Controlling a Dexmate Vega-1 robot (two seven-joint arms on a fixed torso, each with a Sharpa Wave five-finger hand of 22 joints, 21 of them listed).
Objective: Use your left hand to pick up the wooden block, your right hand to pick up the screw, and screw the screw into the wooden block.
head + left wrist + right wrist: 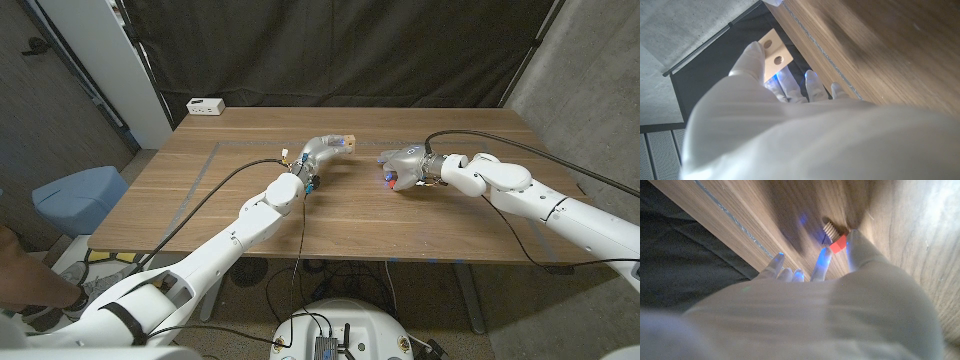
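Block: your left hand [318,153] grips the wooden block [773,53] above the worktop [200,200], holed face showing, long axis unclear.
Screw: your right hand [402,168] is part open around the red-headed screw [835,236], threads toward the worktop; tip blurred.

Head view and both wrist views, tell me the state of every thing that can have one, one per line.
Wooden block: held in the left hand, holes facing the wrist camera.
Left hand: grips the wooden block above the table.
Screw: red head between the right hand's open fingers, not yet gripped, threaded end pointing away from the hand.
Right hand: part open around the screw, apart from the block.
White box: resting at the table's far left corner.
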